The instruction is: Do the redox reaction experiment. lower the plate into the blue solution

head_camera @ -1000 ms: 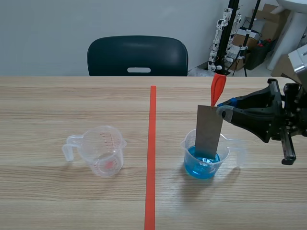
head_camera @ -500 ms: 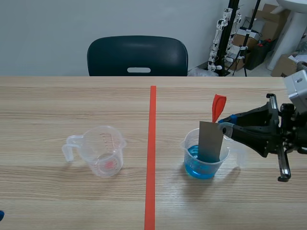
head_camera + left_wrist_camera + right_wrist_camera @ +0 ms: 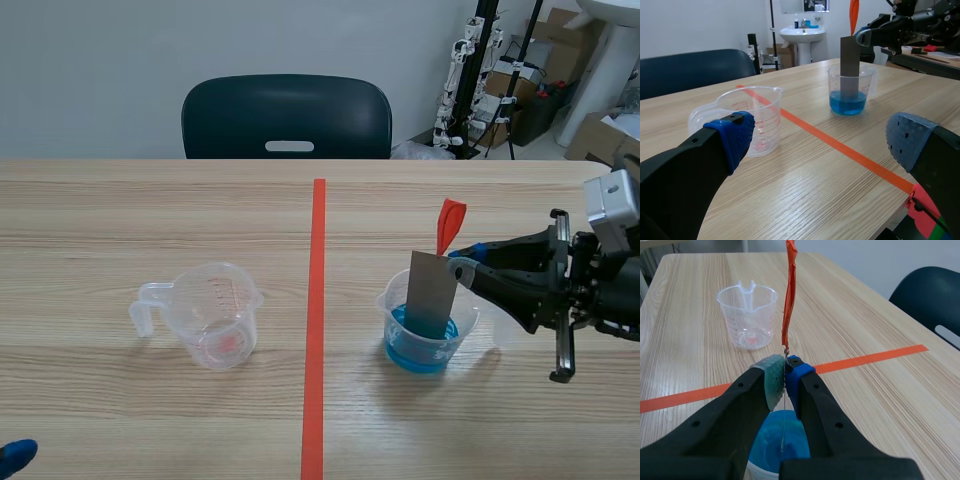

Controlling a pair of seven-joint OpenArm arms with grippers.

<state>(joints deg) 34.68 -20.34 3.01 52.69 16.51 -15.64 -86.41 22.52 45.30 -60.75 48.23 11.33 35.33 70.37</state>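
- Since the earlier frame, the plate (image 3: 431, 295) has been lowered deeper into the cup (image 3: 391, 318).
- Left claw (image 3: 820, 137): released, nothing held.
- Plate: grey, flat, near upright, its lower end judged to be immersed in the blue solution (image 3: 416, 355).
- Right claw (image 3: 463, 264): clenched on the plate's top edge; release is outstanding.
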